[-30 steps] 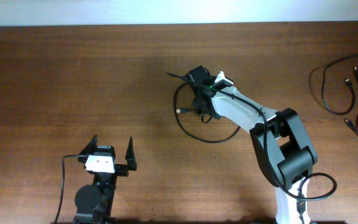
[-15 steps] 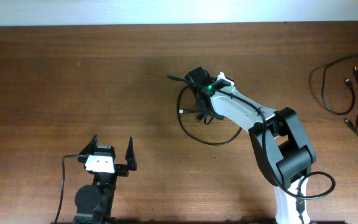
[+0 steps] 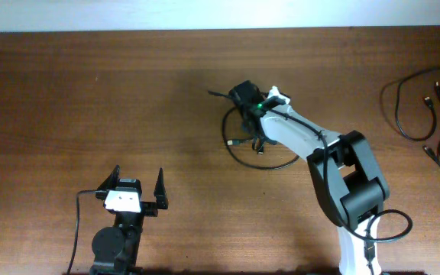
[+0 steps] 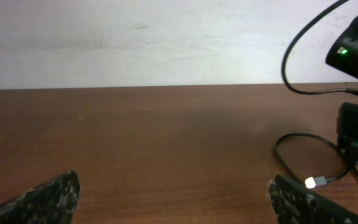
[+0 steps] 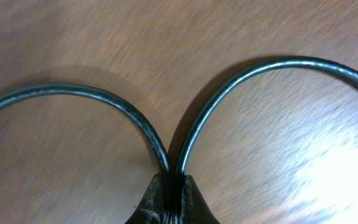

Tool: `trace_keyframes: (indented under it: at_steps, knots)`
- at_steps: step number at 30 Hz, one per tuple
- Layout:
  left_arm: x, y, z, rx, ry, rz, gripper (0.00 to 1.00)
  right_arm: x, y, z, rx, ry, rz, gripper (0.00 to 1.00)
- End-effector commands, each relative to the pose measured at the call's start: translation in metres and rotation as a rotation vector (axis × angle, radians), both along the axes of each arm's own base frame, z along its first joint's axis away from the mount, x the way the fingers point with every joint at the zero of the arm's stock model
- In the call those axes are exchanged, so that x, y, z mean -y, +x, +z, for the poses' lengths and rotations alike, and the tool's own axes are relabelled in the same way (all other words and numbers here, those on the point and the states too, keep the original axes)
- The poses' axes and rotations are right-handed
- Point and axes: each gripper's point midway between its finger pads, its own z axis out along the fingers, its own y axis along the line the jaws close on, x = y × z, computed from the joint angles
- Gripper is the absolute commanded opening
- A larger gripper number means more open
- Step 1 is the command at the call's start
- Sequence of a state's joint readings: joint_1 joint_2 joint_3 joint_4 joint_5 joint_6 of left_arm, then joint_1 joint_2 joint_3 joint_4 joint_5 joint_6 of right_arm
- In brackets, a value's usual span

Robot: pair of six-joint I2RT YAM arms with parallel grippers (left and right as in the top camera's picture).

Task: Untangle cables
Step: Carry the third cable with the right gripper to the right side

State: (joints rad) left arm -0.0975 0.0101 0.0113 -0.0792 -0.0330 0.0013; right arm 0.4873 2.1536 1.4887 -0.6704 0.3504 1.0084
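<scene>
Right gripper [image 3: 247,122] was clamped tight on a thin black flexible cable [image 3: 270,163] near the middle of the dark brown wooden table [image 3: 90,99]. In the right wrist view we saw two strands of that cable [image 5: 135,118] meet and vanish between its dark fingertips [image 5: 191,196], arching away to either side over the wood grain. From above, the rest of the cable lay in a flat loop on the near side of the gripper, with a small silvery plug [image 3: 234,142] just left of the arm; the left wrist view caught the same plug [image 4: 311,182] shining on the wood.

We found the left gripper [image 3: 136,185] low by the near edge, its two fingers [image 4: 45,198] spread wide and holding nothing. A broad stretch of bare wood ran between it and the loop, and on across the left half to the far edge.

More loose black cables [image 3: 405,114] curled by the right edge, well apart from the held one, some running out of view. Beyond the far edge stood a plain white wall [image 4: 135,37].
</scene>
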Motion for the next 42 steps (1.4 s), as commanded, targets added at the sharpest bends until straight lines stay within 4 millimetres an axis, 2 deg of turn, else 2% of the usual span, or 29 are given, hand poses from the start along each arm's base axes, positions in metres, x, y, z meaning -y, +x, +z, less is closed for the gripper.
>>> trace_keyframes:
  at_steps: [1,3,6,9,11,15,18,20,23,25,29,32,35,37,38,39,42]
  knots:
    - [-0.001,0.0,-0.001,-0.001,0.015,0.001,0.99,0.088,0.009,-0.028,-0.062,-0.148,-0.091,0.04]
    - [-0.001,0.0,-0.001,-0.001,0.015,0.001,0.99,0.128,0.018,-0.026,-0.066,-0.172,-0.127,0.04]
    - [-0.001,0.0,-0.001,-0.001,0.014,0.001,0.99,0.205,0.025,-0.024,-0.067,-0.178,-0.242,0.04]
    - [-0.001,0.0,-0.001,-0.001,0.014,0.001,0.99,0.282,0.019,-0.022,-0.051,-0.171,-0.396,0.04]
    - [-0.001,0.0,-0.001,-0.001,0.015,0.001,0.99,0.329,0.008,-0.021,-0.038,-0.168,-0.505,0.04]
    - [-0.001,0.0,-0.001,-0.001,0.015,0.001,0.99,0.405,-0.025,-0.022,-0.046,-0.15,-0.651,0.04]
    - [-0.001,0.0,-0.001,-0.001,0.015,0.001,0.99,0.429,-0.025,-0.022,-0.024,-0.118,-0.602,0.04]
    - [-0.001,0.0,-0.001,-0.001,0.015,0.001,0.99,0.424,-0.015,-0.024,-0.02,-0.042,-0.455,0.05]
    - [-0.001,0.0,-0.001,-0.001,0.014,0.001,0.99,0.405,-0.001,-0.014,-0.01,0.043,-0.369,0.23]
    - [-0.001,0.0,-0.001,-0.001,0.015,0.001,0.99,0.373,0.016,0.009,0.008,0.145,-0.176,0.25]
    - [-0.001,0.0,-0.001,-0.001,0.015,0.001,0.99,0.351,0.026,0.069,0.047,0.095,-0.092,0.27]
    - [-0.001,0.0,-0.001,-0.001,0.015,0.001,0.99,0.328,0.028,0.128,0.129,0.041,-0.045,0.42]
    - [-0.001,0.0,-0.001,-0.001,0.015,0.001,0.99,0.305,0.014,0.176,0.178,0.027,-0.008,0.43]
    - [-0.001,0.0,-0.001,-0.001,0.015,0.001,0.99,0.281,-0.008,0.207,0.182,0.029,0.03,0.43]
    - [-0.001,0.0,-0.001,-0.001,0.014,0.001,0.99,0.273,-0.015,0.215,0.181,0.031,0.043,0.43]
    - [-0.001,0.0,-0.001,-0.001,0.015,0.001,0.99,0.261,-0.025,0.225,0.179,0.034,0.065,0.43]
    - [-0.001,0.0,-0.001,-0.001,0.015,0.001,0.99,0.208,-0.064,0.263,0.193,0.04,0.18,0.43]
